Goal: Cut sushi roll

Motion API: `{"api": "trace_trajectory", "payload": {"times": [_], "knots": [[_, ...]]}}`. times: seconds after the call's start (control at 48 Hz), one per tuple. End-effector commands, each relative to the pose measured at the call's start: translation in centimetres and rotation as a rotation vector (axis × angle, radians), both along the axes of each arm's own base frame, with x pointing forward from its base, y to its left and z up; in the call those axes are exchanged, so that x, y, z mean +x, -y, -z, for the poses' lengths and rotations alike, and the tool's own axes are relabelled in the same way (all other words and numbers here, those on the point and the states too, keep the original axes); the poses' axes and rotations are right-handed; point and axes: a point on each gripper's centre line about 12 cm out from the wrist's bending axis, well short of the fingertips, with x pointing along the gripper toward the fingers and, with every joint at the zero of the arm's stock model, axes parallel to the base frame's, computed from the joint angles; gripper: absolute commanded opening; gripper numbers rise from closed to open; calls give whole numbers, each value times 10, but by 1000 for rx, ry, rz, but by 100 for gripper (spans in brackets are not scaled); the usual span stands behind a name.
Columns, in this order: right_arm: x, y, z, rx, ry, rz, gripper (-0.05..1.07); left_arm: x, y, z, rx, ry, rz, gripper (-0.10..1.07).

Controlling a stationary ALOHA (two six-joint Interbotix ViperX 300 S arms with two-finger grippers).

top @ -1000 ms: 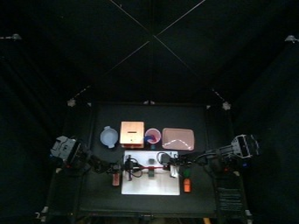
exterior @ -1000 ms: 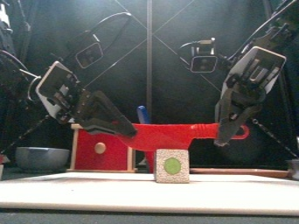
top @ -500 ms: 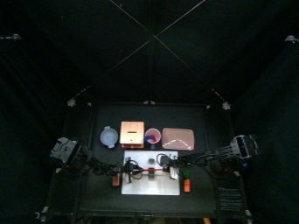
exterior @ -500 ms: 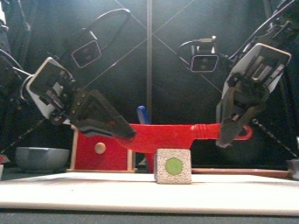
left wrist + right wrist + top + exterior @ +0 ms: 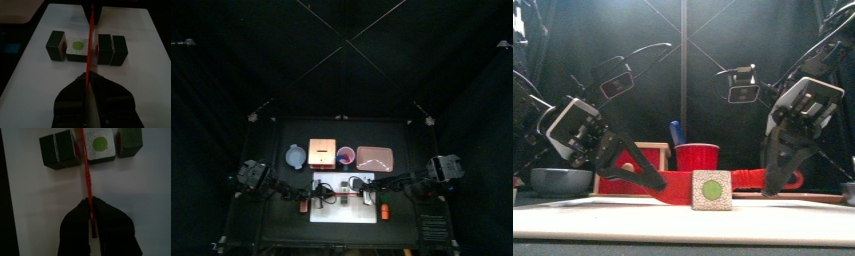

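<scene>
The left (image 5: 88, 82) gripper, part open, straddles one end and the right (image 5: 89, 210) clamps the other end of a thin red plastic knife (image 5: 680, 184) held level just above the dark, green-centred sushi roll (image 5: 711, 190), which lies in pieces on the white rectangular cutting board (image 5: 133, 75), a red cup (image 5: 696, 157) behind.

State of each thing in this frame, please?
Roll: in several pieces, on the board.
Knife: level, blade in a gap between pieces.
Left end effector: part open, astride knife.
Right end effector: shut on knife.
Cup: upright.
Bowl: upright.
</scene>
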Motion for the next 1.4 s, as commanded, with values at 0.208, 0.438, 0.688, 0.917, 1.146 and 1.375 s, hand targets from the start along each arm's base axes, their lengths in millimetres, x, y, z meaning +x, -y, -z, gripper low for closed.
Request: {"api": "trace_trajectory", "payload": {"times": [0.208,0.438,0.688,0.917,1.146,1.375], "knots": [[5,-11,-12,21,40,-8,28,2,11,-3,-31,-18,10,52],[3,-9,-33,24,96,-15,28,0,19,-21,-42,19,36,52],[0,-9,-56,23,158,-25,28,0,16,-43,-30,84,41,52],[-2,-10,-65,32,182,-26,28,1,17,-71,14,151,72,52],[-3,-14,-56,44,156,-21,28,0,26,-63,12,126,89,52],[-2,-16,-44,46,118,-21,28,6,37,-49,-4,94,77,52]]}}
